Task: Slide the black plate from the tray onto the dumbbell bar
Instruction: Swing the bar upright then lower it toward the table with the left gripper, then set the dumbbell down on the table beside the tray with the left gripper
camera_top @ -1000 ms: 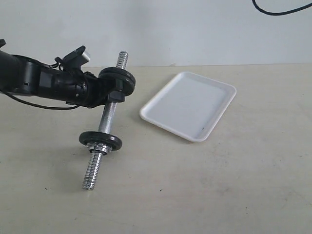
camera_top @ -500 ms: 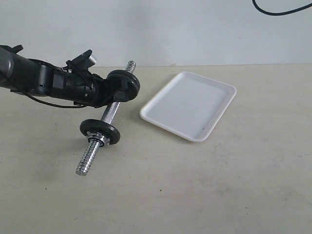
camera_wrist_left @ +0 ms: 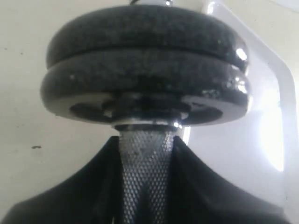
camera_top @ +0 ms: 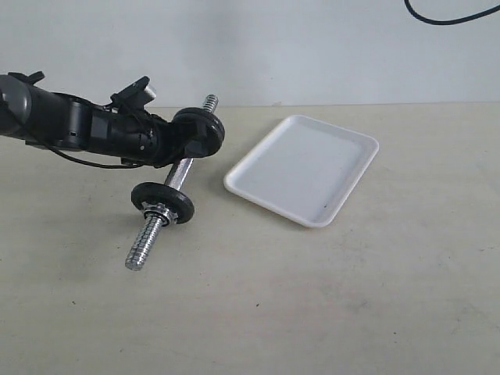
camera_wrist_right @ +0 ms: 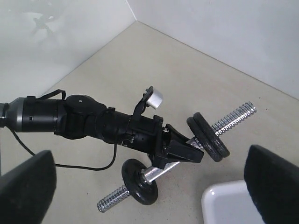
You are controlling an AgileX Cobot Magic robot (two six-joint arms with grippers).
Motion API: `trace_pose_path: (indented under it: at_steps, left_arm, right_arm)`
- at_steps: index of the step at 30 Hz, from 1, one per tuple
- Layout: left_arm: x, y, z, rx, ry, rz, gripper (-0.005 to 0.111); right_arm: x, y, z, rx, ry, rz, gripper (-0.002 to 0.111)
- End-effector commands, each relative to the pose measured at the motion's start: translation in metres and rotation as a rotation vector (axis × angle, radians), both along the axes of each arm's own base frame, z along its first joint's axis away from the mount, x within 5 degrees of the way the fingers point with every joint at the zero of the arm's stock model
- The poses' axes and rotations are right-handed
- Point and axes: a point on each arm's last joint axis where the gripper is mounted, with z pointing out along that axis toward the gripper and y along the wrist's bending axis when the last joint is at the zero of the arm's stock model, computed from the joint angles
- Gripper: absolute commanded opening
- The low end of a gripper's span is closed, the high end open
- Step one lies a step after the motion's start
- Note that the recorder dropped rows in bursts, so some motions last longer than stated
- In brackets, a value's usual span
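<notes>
My left gripper is shut on the knurled middle of the dumbbell bar and holds it tilted above the table. At the bar's far end the black plate sits stacked against a second black disc. Another black disc with a silver nut sits near the lower threaded end. The white tray lies to the right with nothing in it. My right gripper hangs open high above the scene and does not appear in the exterior view.
A black cable trails under the left arm. The pale wall stands behind the table. A dark cable hangs at the top right.
My left arm has swung the bar, its far end tipping to the right and its lower threaded end shifting left and lifting slightly. The tray has not moved.
</notes>
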Motion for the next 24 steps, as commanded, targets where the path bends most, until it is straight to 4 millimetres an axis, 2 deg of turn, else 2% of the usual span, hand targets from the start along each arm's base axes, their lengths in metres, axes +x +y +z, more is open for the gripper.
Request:
trace_pose_path:
  at_steps: [1,7,10,12,13,15,16,24]
  left_arm:
    - [0.006,-0.009,0.041,-0.134,-0.08,-0.017,0.004]
    - [0.004,-0.013,0.029,-0.166,-0.041,-0.04,0.004]
    - [0.004,-0.018,0.024,-0.154,-0.033,-0.042,0.004]
    - [0.004,-0.021,0.022,-0.153,-0.029,-0.049,0.004]
    - [0.003,-0.024,0.02,-0.152,-0.024,-0.055,0.004]
    - [0.002,-0.026,0.019,-0.151,-0.022,-0.058,0.004]
    - [0.001,-0.028,0.018,-0.147,-0.02,-0.06,0.004]
    - [0.0,-0.033,0.017,-0.133,-0.02,-0.06,0.004]
  right_arm:
    - [-0.003,-0.003,0.006,-0.003,-0.021,0.006,0.104]
    - [-0.003,-0.002,0.008,0.02,-0.021,0.008,0.104]
    - [-0.003,-0.002,0.008,0.023,-0.021,0.008,0.092]
    - [-0.003,-0.002,0.008,0.023,-0.021,0.008,0.068]
    - [-0.003,-0.002,0.008,0.023,-0.021,0.008,0.05]
    - [-0.003,-0.002,0.008,0.022,-0.023,0.009,0.005]
    - [-0.003,-0.002,0.008,0.024,-0.017,0.007,0.002]
    - [-0.003,-0.002,0.008,0.024,-0.017,0.007,0.002]
